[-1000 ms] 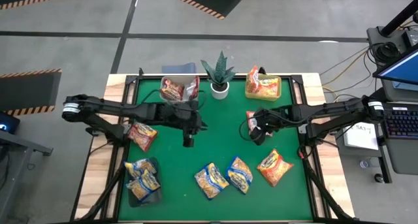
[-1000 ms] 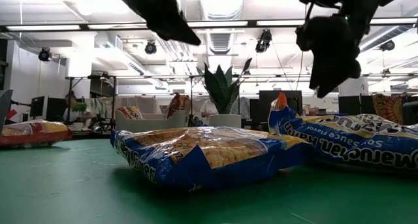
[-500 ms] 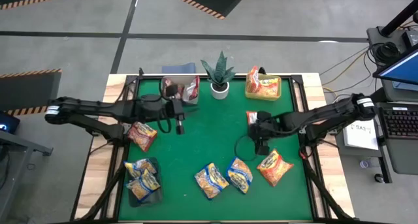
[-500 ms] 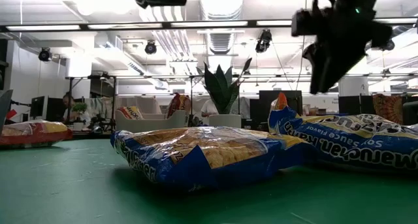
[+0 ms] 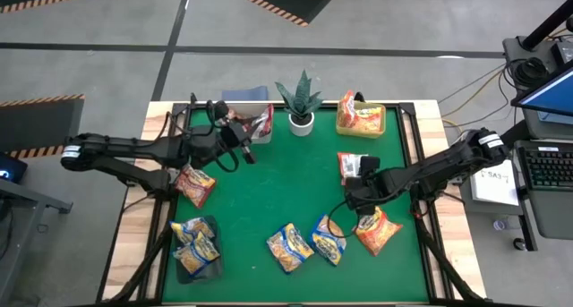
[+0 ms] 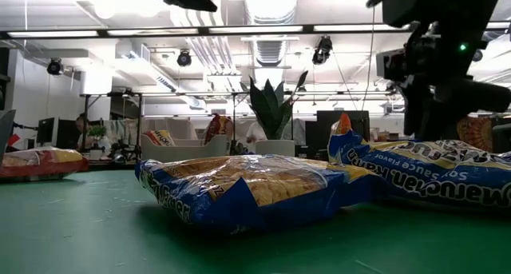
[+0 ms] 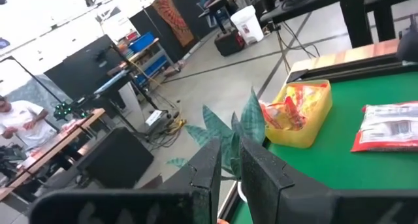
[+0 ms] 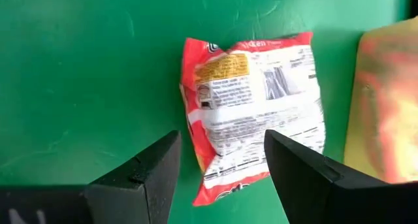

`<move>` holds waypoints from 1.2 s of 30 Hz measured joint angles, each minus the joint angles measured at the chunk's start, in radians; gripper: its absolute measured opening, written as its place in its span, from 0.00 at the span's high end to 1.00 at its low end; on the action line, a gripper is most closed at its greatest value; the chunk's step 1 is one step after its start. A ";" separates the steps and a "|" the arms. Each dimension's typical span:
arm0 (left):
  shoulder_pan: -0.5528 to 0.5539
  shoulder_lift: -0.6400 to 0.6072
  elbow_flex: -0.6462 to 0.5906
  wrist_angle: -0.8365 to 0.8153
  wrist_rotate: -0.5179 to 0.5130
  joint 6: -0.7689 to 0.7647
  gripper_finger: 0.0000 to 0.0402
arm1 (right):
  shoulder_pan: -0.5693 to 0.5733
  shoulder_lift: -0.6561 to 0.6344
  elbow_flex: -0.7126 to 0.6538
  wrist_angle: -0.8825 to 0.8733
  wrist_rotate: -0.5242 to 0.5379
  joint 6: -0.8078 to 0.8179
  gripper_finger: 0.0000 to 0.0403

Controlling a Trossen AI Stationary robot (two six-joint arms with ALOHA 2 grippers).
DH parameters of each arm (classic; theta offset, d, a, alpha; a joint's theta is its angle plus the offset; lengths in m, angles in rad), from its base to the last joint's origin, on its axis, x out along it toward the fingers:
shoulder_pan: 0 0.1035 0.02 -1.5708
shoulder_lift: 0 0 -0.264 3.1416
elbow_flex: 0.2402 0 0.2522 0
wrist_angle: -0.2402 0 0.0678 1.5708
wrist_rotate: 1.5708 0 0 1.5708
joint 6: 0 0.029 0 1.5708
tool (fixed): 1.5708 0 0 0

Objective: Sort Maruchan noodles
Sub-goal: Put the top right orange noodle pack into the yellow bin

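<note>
Maruchan packets lie flat on the green mat: a red-white one (image 5: 352,166) (image 8: 255,113), an orange-red one (image 5: 376,229), two yellow-blue ones (image 5: 329,239) (image 5: 288,247) (image 6: 247,190), and another orange-red one (image 5: 195,184). My right gripper (image 5: 357,198) (image 8: 222,159) (image 6: 435,90) hangs open over the mat, between the red-white and orange-red packets, touching neither. My left gripper (image 5: 238,151) (image 7: 228,155) hovers beside the clear bin (image 5: 246,122). A slim gap shows between its fingers, with nothing in it.
A potted green plant (image 5: 301,101) stands at the far edge between the clear bin of red packets and a yellow bin (image 5: 360,119) of packets. A dark tray (image 5: 195,246) at the near left holds yellow-blue packets. Bare mat lies in the middle (image 5: 286,182).
My left gripper has drawn back from the mat's middle toward the far left, up to the clear bin, and tipped up toward level. My right gripper has moved toward the near edge and come down lower over the mat. No packet has moved.
</note>
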 joint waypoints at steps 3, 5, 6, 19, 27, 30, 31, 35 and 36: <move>0.004 0.012 -0.004 -0.005 -0.001 -0.003 0.90 | 0.000 0.002 -0.027 0.038 0.003 0.004 0.48; 0.007 0.026 -0.006 0.000 -0.002 -0.023 0.90 | -0.008 0.011 -0.046 0.043 0.009 0.006 0.48; 0.008 0.035 -0.010 -0.001 -0.007 -0.041 0.90 | -0.012 0.016 -0.051 0.057 0.010 0.011 0.48; 0.011 0.068 -0.008 -0.003 -0.247 -0.013 0.90 | -0.089 0.121 -0.106 0.185 0.096 0.019 0.48; 0.015 0.068 -0.008 -0.001 -0.237 -0.011 0.90 | -0.092 0.132 -0.106 0.193 0.124 0.035 0.69; 0.015 0.070 -0.008 0.000 -0.237 -0.011 0.90 | -0.093 0.127 -0.105 0.206 0.124 0.033 0.83; 0.015 0.070 -0.008 -0.001 -0.237 -0.011 0.90 | -0.093 0.121 -0.105 0.207 0.117 0.033 0.87; 0.015 0.071 -0.008 -0.001 -0.237 -0.011 0.90 | -0.095 0.094 -0.099 0.207 0.071 0.033 0.97; 0.015 0.071 -0.008 -0.001 -0.237 -0.011 0.90 | -0.097 0.085 -0.093 0.205 0.060 0.037 0.97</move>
